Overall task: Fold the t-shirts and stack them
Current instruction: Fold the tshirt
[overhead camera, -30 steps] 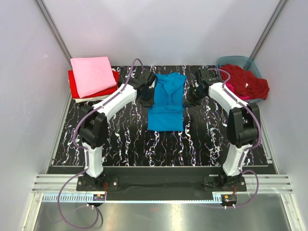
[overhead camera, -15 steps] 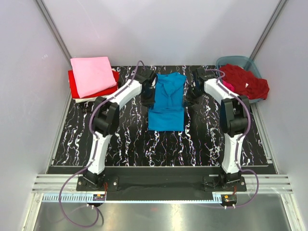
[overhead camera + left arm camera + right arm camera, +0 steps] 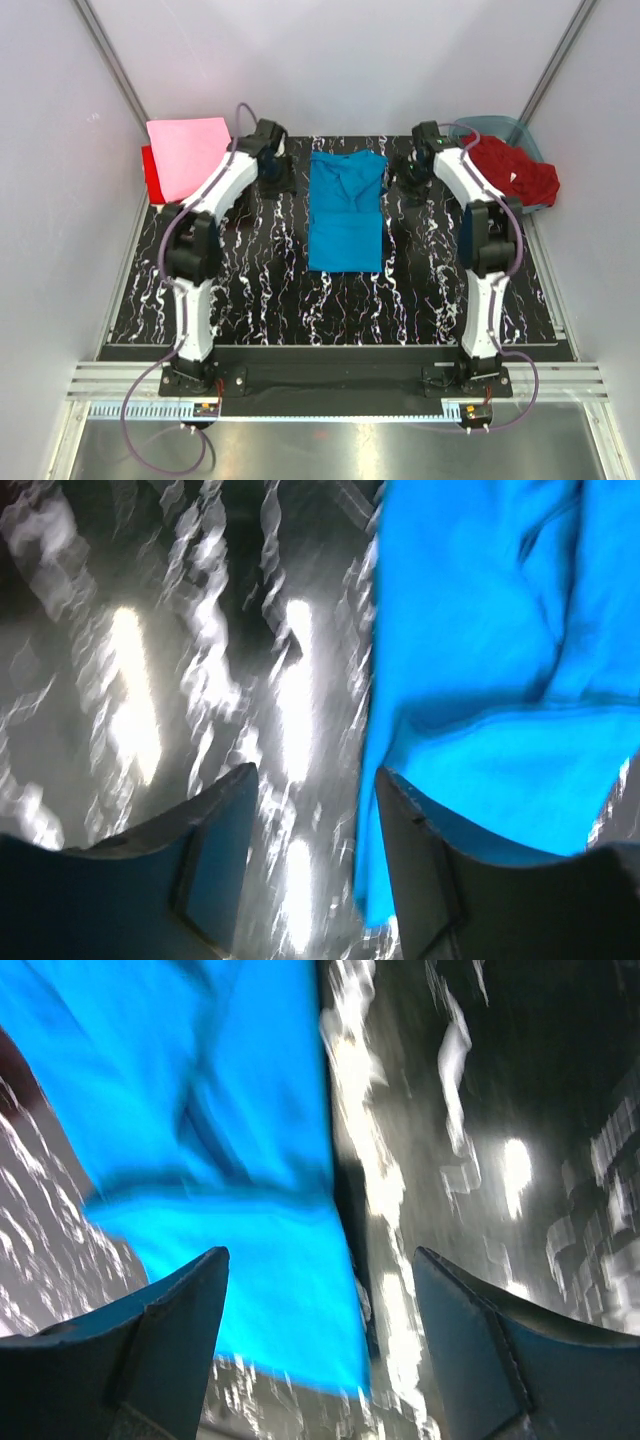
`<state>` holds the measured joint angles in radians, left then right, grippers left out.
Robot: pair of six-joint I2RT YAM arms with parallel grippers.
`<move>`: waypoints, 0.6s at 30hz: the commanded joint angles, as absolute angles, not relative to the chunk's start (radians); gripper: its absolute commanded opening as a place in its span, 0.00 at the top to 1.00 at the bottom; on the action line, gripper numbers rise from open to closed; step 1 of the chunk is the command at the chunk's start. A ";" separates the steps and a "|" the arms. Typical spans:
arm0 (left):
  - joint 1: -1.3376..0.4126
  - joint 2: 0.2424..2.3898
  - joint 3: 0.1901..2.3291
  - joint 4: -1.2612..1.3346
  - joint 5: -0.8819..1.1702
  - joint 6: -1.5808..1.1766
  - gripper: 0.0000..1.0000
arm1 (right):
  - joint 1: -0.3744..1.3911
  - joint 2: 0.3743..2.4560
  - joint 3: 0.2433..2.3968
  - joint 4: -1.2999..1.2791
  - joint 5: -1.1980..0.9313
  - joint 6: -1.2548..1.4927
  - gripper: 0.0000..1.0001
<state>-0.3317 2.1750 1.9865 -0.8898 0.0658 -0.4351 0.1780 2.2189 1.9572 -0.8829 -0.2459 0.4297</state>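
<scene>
Turquoise blue cloth t-shirt: folded into a long strip, mid black marbled worktop, rumpled at its far end.
Left claw: fingers apart, empty, over bare worktop just off the shirt's far-left edge.
Right claw: fingers apart, empty, at the far-right edge.
Risk: I'd expect a crooked fold if the claws pinch at uneven points or catch only the top layer; the tucked sleeves would spill out.
Pale pink folded t-shirt: far-left corner, atop a bright red folded t-shirt; a careless drop there could skew this stack.
Grey-blue translucent plastic tub: far-right corner, holding a crumpled dark red t-shirt heaped over its near rim; anything beneath is hidden.
</scene>
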 commanded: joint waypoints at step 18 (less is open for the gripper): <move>-0.468 1.566 0.888 -0.129 0.299 -0.704 0.34 | 0.193 1.658 0.874 -0.276 -0.581 0.664 0.27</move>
<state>-0.4515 1.5906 0.9119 -0.3279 0.2436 -0.6449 0.1795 1.6791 0.8818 -0.4236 -0.5323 0.6193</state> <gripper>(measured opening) 0.657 0.738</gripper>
